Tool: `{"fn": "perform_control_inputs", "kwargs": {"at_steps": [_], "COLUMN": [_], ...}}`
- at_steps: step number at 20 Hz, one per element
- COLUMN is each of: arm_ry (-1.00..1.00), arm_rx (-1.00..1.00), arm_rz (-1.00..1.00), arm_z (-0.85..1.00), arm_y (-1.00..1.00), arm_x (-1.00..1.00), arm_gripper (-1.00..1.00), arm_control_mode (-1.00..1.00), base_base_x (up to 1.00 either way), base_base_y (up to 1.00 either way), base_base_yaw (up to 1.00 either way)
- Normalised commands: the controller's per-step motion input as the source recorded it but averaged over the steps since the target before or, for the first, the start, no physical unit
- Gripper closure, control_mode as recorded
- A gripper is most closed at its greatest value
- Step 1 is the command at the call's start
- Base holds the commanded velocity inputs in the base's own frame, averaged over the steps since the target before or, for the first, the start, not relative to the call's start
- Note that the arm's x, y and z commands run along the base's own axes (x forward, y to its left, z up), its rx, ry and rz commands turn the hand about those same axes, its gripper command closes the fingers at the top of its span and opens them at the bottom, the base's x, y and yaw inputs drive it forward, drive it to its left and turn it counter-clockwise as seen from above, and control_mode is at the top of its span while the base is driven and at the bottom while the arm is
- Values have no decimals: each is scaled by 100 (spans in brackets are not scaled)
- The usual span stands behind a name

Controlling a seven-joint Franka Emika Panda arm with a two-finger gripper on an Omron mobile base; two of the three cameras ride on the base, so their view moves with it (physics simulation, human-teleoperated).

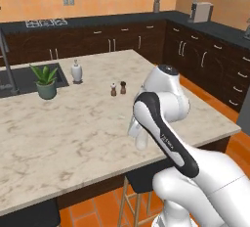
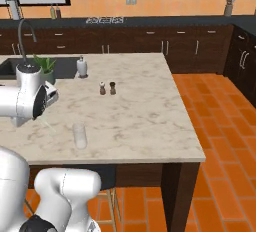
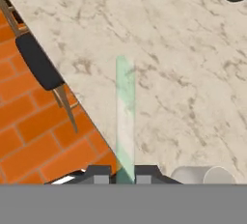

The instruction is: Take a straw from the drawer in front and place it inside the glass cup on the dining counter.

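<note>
In the left base view, the white arm rises from the lower right and bends over the dining counter (image 1: 73,128), whose marbled slab spans the middle of the frame. A potted plant (image 1: 45,80) and a white pump bottle (image 1: 76,71) stand at the upper left of the slab, beside the sink, and 2 small dark shakers (image 1: 118,88) stand near its centre. The arm's own links cover the spot below the hand, so the cup cannot be made out here.

In the right base view, the glass cup (image 2: 79,135) stands upright near the slab's front edge, lower left of centre. The hand sits at the left edge, above and left of the cup, and a thin pale line that seems to be the straw (image 2: 48,123) slants down from it toward the counter; carried over the slab like this, it looks ready to be brought to the cup.

In the hand view, the gripper (image 3: 125,175) sits at the bottom centre, its 2 jaws pinched tight on the straw (image 3: 125,117), which runs straight up the frame as a pale greenish translucent strip. The cup's rim (image 3: 202,175) shows at the lower right, just beside the fingers, so the straw is not yet inside it.
</note>
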Motion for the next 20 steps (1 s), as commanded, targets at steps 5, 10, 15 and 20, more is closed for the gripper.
{"fn": "perform_control_inputs", "kwargs": {"at_steps": [5, 10, 15, 20], "arm_ry": [-13, -27, -17, 1], "arm_rx": [3, 27, 41, 50], "arm_rz": [1, 17, 23, 15], "arm_z": [28, 42, 2, 0], "arm_y": [4, -15, -20, -40], "arm_x": [3, 0, 21, 78], "arm_gripper": [100, 100, 100, 100], "arm_control_mode": [-100, -100, -100, -100], "base_base_x": [22, 0, 0, 0], "base_base_y": [19, 0, 0, 0], "base_base_yaw": [0, 0, 0, 0]}}
